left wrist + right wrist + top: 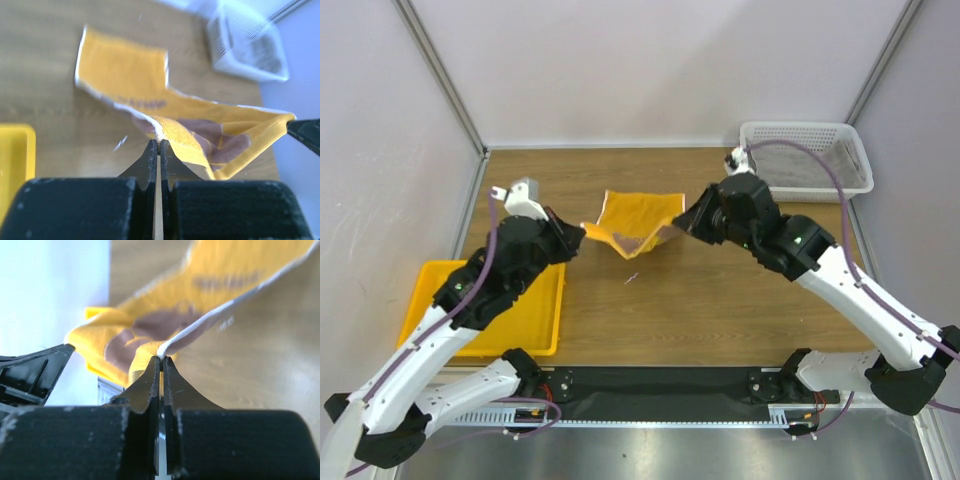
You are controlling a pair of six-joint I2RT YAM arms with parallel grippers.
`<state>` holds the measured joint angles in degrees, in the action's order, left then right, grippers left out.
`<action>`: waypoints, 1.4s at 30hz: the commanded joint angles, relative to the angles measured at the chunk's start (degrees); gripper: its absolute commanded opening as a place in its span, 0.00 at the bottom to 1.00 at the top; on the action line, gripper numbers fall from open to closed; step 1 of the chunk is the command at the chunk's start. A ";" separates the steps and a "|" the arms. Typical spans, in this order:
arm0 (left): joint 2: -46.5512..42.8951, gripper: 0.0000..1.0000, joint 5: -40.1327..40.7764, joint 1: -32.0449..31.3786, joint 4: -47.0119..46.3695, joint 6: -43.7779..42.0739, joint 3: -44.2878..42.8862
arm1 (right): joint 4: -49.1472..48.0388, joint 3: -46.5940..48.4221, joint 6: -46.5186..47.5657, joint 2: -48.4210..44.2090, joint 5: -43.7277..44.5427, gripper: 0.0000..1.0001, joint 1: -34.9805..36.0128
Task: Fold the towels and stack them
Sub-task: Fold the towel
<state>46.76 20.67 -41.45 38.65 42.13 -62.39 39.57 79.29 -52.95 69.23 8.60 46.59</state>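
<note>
Yellow-orange cloth towel with brown print (638, 215) sags over wooden tabletop (720, 300). Left jaws, right jaws each clamped shut on its white-trimmed edge.

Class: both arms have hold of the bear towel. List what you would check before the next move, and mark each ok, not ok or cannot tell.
1. Left pincer shut on the bear towel hem: ok.
2. Right pincer shut on the opposite hem: ok.
3. Towel taut between them: not ok, it sags.
4. Towel wholly off the table: cannot tell.
5. Both grips at corners: cannot tell.
</note>
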 commanded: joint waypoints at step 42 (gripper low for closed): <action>33.21 0.00 0.62 12.35 -15.70 -8.90 -21.37 | -14.94 13.34 22.62 19.00 -13.69 0.00 -28.48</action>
<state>79.18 21.02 -32.01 33.30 36.75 -83.64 35.16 90.67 -34.09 84.62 -2.13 20.82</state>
